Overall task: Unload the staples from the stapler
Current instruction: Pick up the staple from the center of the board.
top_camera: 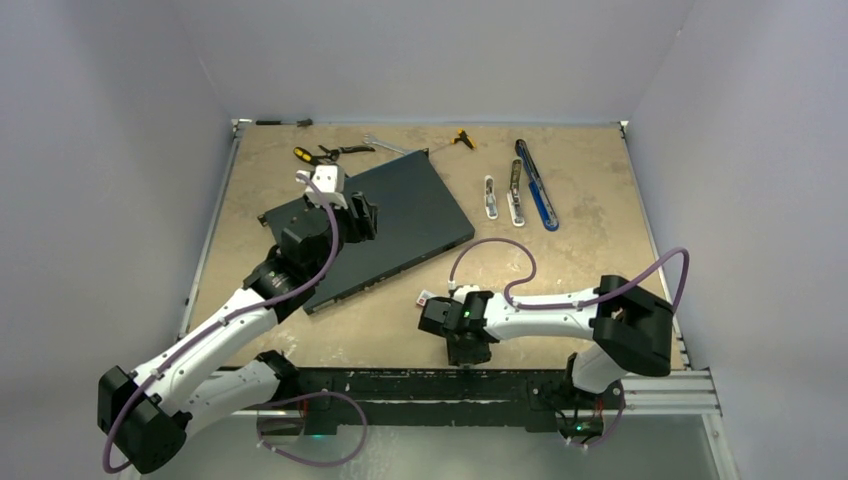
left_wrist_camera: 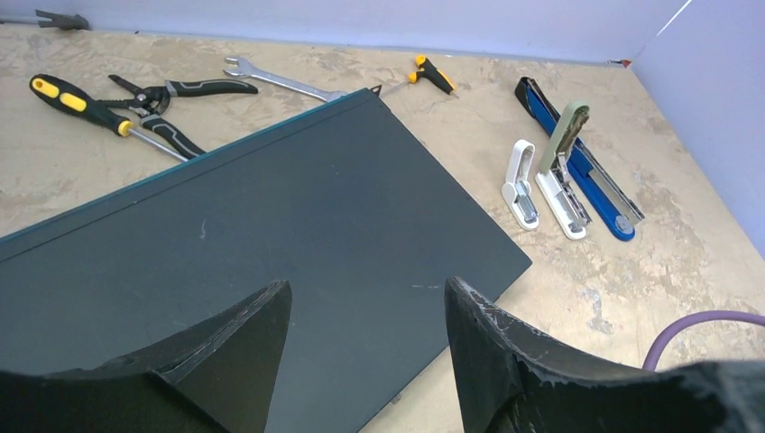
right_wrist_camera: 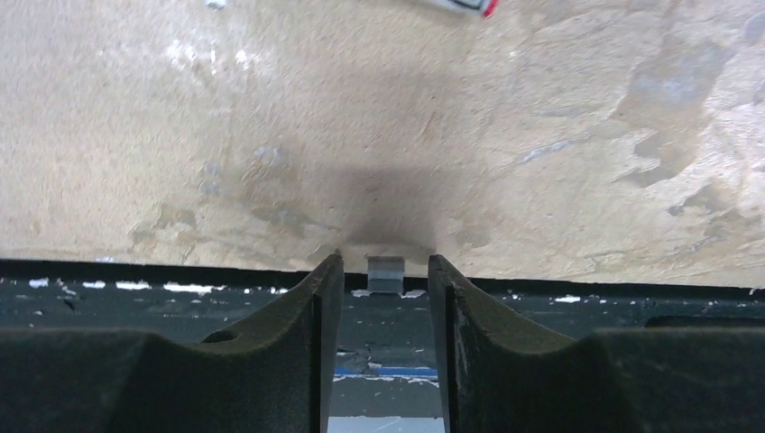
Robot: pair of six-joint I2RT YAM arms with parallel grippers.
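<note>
A small grey block of staples (right_wrist_camera: 386,273) lies at the table's front edge, between the fingertips of my right gripper (right_wrist_camera: 386,258). The jaws stand narrowly apart with a gap on each side of the block. In the top view the right gripper (top_camera: 467,348) points down at the near edge. Three staplers lie at the back right: a small white one (left_wrist_camera: 520,185), a beige-and-white one (left_wrist_camera: 564,171) hinged open, and a long blue one (left_wrist_camera: 586,167). My left gripper (left_wrist_camera: 368,284) is open and empty over a dark board (left_wrist_camera: 271,225).
A small red-and-white box (top_camera: 427,298) lies just behind the right gripper. Pliers (left_wrist_camera: 167,95), a yellow-handled screwdriver (left_wrist_camera: 81,104), a wrench (left_wrist_camera: 280,81) and a small yellow tool (left_wrist_camera: 433,74) lie along the back. A purple cable (top_camera: 505,270) loops across the table.
</note>
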